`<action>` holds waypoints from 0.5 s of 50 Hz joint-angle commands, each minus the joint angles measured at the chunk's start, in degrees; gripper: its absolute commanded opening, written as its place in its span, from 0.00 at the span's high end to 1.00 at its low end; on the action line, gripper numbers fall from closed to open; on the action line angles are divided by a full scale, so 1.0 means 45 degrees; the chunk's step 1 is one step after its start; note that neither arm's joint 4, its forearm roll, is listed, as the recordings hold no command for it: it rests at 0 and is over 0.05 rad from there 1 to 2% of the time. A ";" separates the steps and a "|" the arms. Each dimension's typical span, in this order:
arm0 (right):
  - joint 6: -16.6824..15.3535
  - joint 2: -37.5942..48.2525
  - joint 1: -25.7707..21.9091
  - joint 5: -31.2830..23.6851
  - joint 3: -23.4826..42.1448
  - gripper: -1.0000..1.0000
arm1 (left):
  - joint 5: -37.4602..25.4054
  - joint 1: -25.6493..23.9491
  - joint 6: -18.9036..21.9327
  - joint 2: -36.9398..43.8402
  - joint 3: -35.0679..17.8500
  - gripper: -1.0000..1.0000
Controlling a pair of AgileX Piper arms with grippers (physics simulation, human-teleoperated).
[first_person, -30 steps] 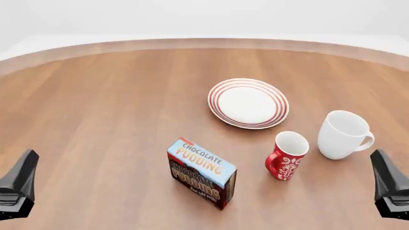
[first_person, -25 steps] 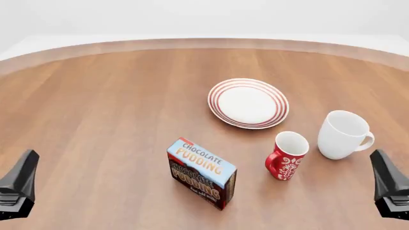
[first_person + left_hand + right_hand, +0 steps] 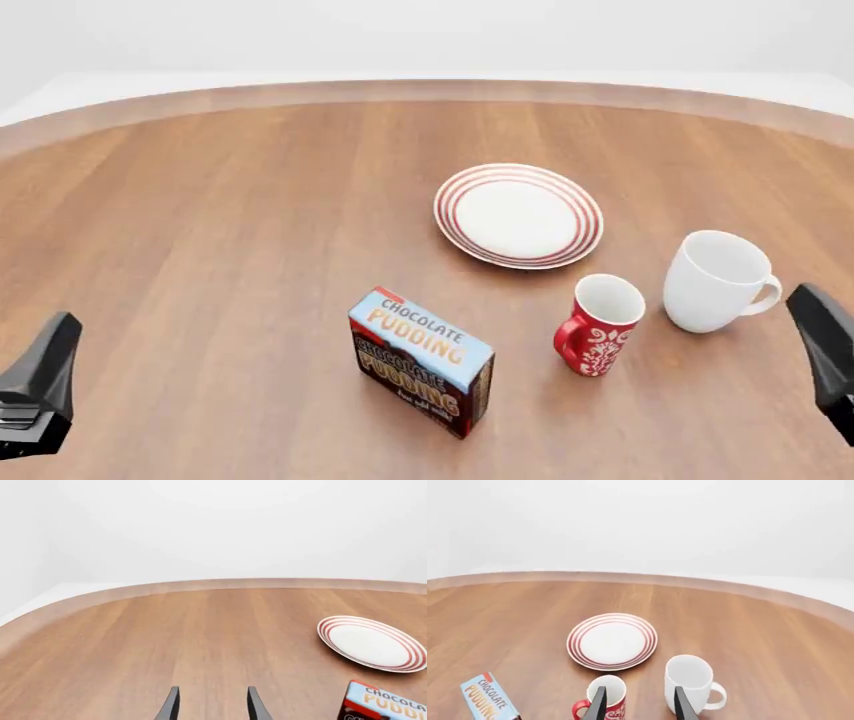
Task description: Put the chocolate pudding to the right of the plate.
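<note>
Both grippers, left (image 3: 211, 705) and right (image 3: 638, 703), parted and holding nothing, apparently clear of table (image 3: 200, 250). Chocolate pudding (image 3: 422, 362) upright, near and left of plate (image 3: 519, 215), beside red mug (image 3: 598, 323).

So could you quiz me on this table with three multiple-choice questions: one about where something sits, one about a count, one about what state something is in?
1. Seen from the front, where is the chocolate pudding relative to the plate?
A. Nearer the arms and to the left
B. Behind it
C. On top of it

2. How many mugs stand on the table?
A. One
B. Two
C. Three

3. What is the right tool doing?
A. Gripping the pudding
B. Gripping the plate
C. Open, holding nothing

Answers:
1 A: the carton stands left of the plate and nearer the camera.
2 B: a red mug and a white mug, side by side.
3 C: its fingers stand apart with only mugs visible beyond them.
</note>
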State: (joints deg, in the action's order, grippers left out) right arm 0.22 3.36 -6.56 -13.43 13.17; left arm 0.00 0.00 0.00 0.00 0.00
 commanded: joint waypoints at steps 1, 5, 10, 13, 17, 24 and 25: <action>-0.0311 0.2107 -0.1678 -0.1631 0.3149 0.00 | 0.0000 0.0000 0.0000 0.0000 0.0000 0.00; -0.0883 0.3253 -0.2189 -0.1804 0.4301 0.00 | 0.0000 0.0000 0.0000 0.0000 0.0000 0.00; -0.0297 0.4970 -0.3524 -0.2048 0.5846 0.00 | 0.0000 0.0000 0.0000 0.0000 0.0000 0.00; -0.0865 0.5921 -0.3945 -0.2190 0.6681 0.00 | 0.0000 0.0000 0.0000 0.0000 0.0000 0.00; -0.1378 0.7027 -0.4329 -0.2438 0.7908 0.00 | 0.0000 0.0000 0.0000 0.0000 0.0000 0.00; -0.1821 0.8757 -0.4980 -0.3392 0.9532 0.00 | 0.0000 0.0000 0.0000 0.0000 0.0000 0.00; -0.1873 0.8973 -0.5205 -0.3435 0.9610 0.00 | 0.0000 0.0000 0.0000 0.0000 0.0000 0.00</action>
State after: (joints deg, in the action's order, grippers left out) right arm -5.62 32.62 -24.50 -24.90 46.39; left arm 0.00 0.00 0.00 0.00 0.00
